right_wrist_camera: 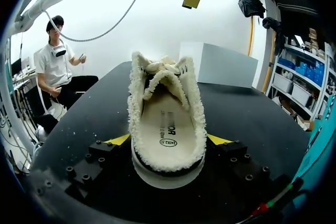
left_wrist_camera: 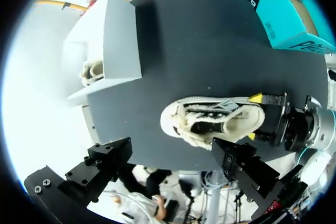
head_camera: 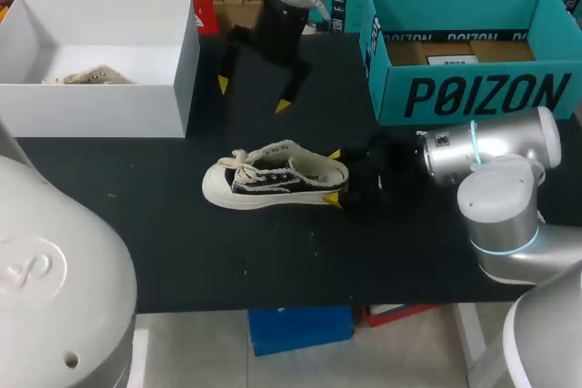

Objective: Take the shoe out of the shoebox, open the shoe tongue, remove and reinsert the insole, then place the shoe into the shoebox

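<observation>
White shoebox sits at ten o'clock; the left gripper hangs spread and empty at twelve o'clock above the shoe. The shoe lies mid-table, toe toward nine o'clock, heel pinched at three o'clock by the right gripper, likely steadying it for insole work.

Tabletop: black, matte, a few pale flecks on it. Teal box stood upright and open-topped at the far right corner, with large dark print across its near wall. Inside it: brown cardboard over the floor, with a white label by the near wall. At the far left, a second pale shoe lay low inside the white box, against its near wall.
</observation>
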You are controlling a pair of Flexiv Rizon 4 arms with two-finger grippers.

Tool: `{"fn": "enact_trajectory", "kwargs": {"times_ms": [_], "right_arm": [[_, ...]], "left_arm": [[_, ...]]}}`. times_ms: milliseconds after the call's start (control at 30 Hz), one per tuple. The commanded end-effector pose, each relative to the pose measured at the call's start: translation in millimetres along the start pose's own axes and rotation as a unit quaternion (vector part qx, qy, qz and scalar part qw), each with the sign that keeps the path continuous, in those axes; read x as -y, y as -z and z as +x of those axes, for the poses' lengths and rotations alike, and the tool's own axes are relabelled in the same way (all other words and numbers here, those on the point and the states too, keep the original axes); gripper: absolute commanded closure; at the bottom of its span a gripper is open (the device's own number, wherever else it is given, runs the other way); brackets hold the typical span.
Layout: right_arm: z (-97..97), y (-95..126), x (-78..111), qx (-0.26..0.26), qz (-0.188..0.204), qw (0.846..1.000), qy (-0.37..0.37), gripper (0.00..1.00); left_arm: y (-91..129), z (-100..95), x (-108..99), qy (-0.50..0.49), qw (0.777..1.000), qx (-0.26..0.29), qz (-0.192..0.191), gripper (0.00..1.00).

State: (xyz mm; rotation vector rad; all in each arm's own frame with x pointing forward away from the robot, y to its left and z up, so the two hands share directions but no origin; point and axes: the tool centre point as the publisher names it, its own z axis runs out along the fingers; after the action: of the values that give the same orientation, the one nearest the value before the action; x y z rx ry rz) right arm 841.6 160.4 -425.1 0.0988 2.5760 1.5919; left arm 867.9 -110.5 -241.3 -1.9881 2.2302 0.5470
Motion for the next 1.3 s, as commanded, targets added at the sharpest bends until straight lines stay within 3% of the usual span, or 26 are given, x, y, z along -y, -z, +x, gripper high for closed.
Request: {"fn": "enact_trajectory", "kwargs": {"times_ms": [33,300,633,1067,1300], "right_arm": [[-0.3,-0.5,-0.7,0.001,0.001,1.0,-0.001,1.0],[-0.3,-0.5,-0.7,0.001,0.001,1.0,-0.001,1.0],[-0.3,-0.5,-0.7,0.001,0.001,1.0,-0.001,1.0],[-0.3,-0.5,-0.7,0.001,0.001,1.0,-0.001,1.0],[-0.3,-0.5,-0.7,0.001,0.001,1.0,-0.001,1.0]], "left_arm": [[-8.5,2.7,6.5,0.044,0.998,-0.029,-0.036,0.0],[-15.8,34.0,-10.4,0.064,0.997,-0.006,-0.04,0.0],[-38.7,87.9,-27.2,0.068,0.997,0.023,0.015,0.0],[-58.5,98.8,-19.5,0.099,0.99,-0.007,0.097,0.0],[-77.7,103.4,-15.1,0.081,0.991,0.014,0.101,0.0]]}}
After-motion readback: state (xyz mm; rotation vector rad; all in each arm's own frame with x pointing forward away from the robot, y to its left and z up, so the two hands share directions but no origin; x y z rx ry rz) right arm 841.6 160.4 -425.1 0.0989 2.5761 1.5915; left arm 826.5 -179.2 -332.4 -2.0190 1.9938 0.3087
